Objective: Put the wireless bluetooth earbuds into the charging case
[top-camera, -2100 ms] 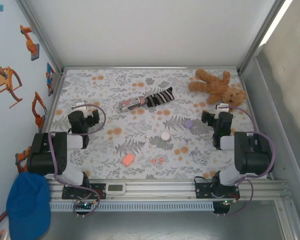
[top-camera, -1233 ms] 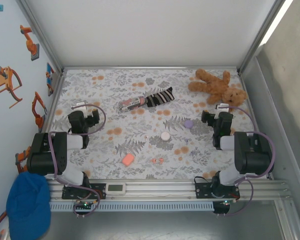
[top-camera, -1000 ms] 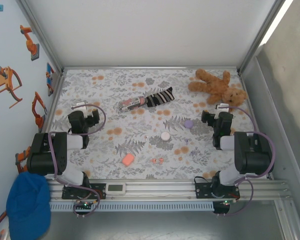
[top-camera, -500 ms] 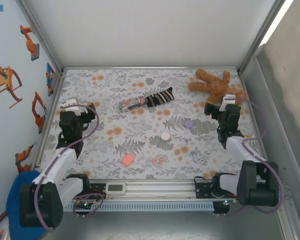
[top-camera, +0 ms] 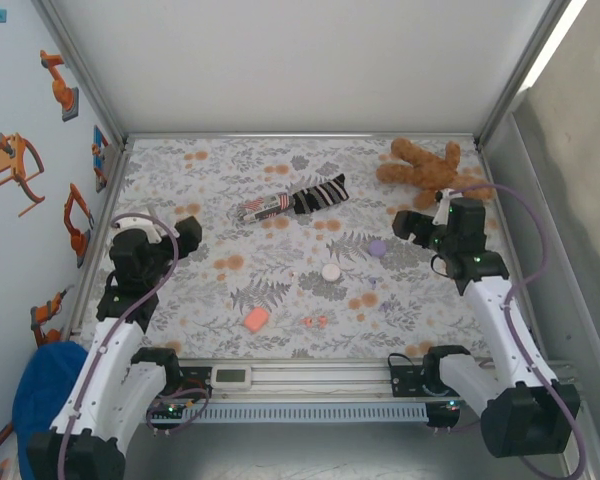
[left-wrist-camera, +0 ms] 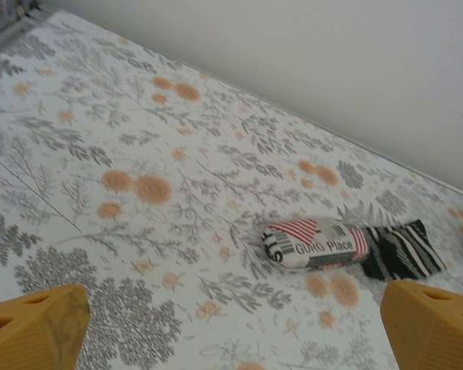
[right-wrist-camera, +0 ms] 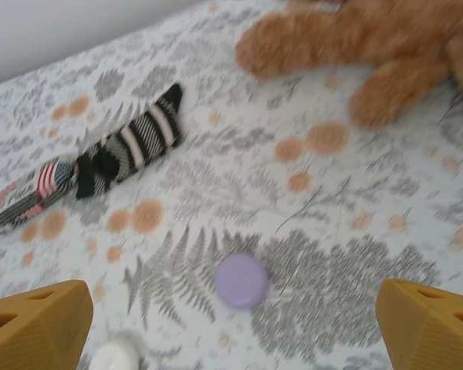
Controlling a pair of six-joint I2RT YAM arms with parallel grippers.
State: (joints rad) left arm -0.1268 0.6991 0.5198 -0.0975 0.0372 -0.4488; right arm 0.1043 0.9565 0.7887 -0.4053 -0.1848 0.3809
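While the left gripper [left-wrist-camera: 231, 327] and the right gripper [right-wrist-camera: 231, 327] are hanging with their yellow fingers [left-wrist-camera: 35, 327] spread wide and nothing between them, the task's pieces are lying well apart from both. Earbuds [top-camera: 315, 321], a coral-red pair, are sitting close together near the middle of the tabletop's near edge, just right of the salmon-orange case [top-camera: 256, 319]. A white case [top-camera: 331, 272] and a purple case [top-camera: 378, 247] are lying nearer the centre. As for risks, the buds are looking tiny enough that an off-centre pinch may be flicking one away, and three cases are inviting a wrong match. A striped sock [top-camera: 315, 195], a printed roll [top-camera: 260, 208] and a teddy bear [top-camera: 435, 170] are occupying the far side. The floral tabletop [top-camera: 210, 170] is sitting between white walls, with a blue cap [top-camera: 50, 400] lying beyond its near left corner.
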